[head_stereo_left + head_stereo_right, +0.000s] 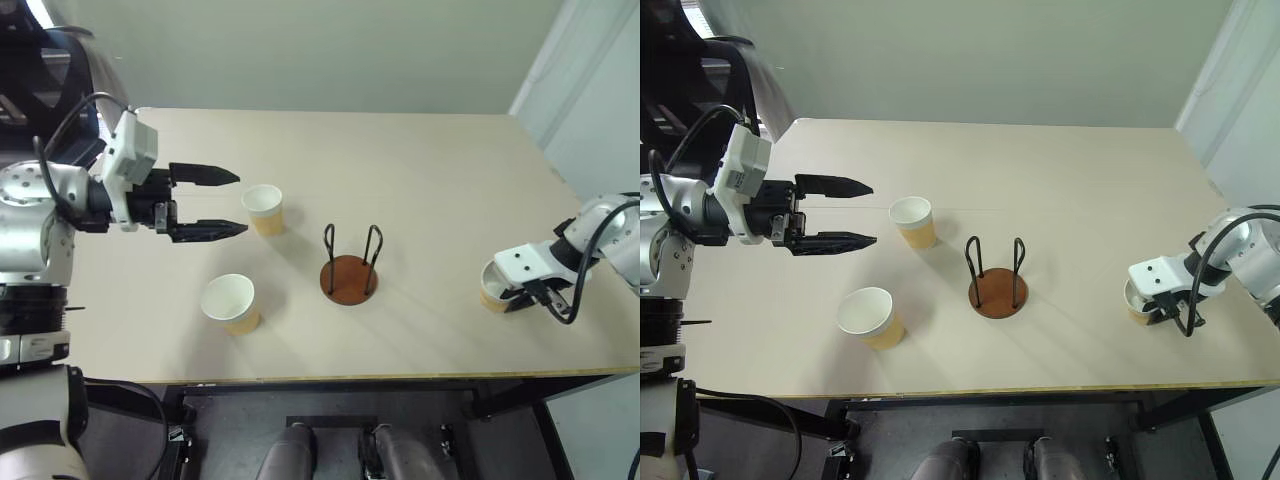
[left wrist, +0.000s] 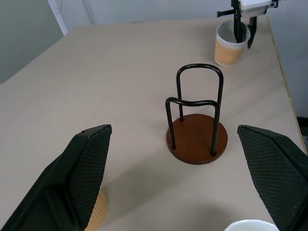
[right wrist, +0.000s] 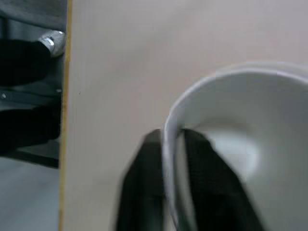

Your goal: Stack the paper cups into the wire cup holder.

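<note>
I've got the right gripper (image 1: 1162,308) jaws pinched on the rim of the cup (image 1: 491,290) right of the wire holder (image 1: 349,277). Left gripper (image 1: 222,203) jaws apart, idle. Next: lift, carry over the loops, lower in.

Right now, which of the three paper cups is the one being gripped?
The cup at the table's right edge: the right pincer has closed on its rim, one finger inside. The two cups left of the wire holder stand free.

No legible text or labels anywhere
</note>
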Robot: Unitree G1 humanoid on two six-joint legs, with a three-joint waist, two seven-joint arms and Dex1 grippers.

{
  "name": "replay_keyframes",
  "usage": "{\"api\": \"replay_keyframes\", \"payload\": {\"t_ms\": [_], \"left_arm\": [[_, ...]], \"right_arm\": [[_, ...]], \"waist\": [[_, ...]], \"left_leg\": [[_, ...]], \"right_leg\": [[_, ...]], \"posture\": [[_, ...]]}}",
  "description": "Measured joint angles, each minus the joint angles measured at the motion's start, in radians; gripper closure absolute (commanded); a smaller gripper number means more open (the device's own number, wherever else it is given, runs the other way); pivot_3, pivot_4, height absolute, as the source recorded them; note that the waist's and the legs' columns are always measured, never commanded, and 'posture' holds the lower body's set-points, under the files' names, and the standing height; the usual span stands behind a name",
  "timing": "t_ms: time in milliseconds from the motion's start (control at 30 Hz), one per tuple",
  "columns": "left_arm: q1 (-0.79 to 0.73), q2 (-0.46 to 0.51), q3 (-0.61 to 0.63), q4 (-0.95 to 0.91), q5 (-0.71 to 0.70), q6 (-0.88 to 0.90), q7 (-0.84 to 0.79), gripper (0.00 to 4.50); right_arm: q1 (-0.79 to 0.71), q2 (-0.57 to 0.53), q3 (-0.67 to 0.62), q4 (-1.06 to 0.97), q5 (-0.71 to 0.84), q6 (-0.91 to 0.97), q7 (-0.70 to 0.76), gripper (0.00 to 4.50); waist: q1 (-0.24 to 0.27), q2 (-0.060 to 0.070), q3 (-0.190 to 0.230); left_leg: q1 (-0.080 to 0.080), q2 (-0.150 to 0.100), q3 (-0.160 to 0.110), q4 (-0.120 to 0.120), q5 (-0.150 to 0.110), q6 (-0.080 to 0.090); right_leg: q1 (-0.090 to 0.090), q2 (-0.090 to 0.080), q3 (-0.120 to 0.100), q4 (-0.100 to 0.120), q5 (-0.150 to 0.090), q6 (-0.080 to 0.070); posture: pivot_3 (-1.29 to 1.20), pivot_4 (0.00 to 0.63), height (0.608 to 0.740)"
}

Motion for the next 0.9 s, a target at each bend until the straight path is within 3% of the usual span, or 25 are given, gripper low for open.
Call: {"api": "replay_keyframes", "payload": {"t_ms": [400,600,900], "left_arm": [[-0.003,0.002,-0.003,0.075,0.028,-0.041,-0.036,0.00],[-0.003,-0.001,-0.011,0.101,0.050,-0.069,-0.052,0.00],[-0.016,-0.031,-0.029,0.089,0.055,-0.067,-0.050,0.00]], "right_arm": [[-0.168,0.124,-0.005,0.040,-0.028,-0.034,0.001,4.46],[-0.327,0.221,-0.064,0.044,-0.004,0.010,0.001,4.46],[-0.406,0.346,-0.083,-0.023,0.070,0.115,0.001,4.46]], "waist": [[-0.001,0.000,0.000],[-0.003,0.000,0.000],[0.002,0.000,0.000]], "left_leg": [[0.000,0.000,0.000,0.000,0.000,-0.001],[-0.001,0.000,0.000,-0.001,-0.001,-0.002],[-0.004,0.000,0.000,-0.001,-0.002,-0.002]], "right_leg": [[-0.002,0.000,0.000,0.000,0.001,-0.003],[-0.004,0.000,-0.001,0.000,0.000,-0.007],[-0.006,0.000,-0.001,0.000,0.000,-0.007]], "posture": [[0.00,0.150,0.740],[0.00,0.150,0.740],[0.00,0.150,0.740]]}}
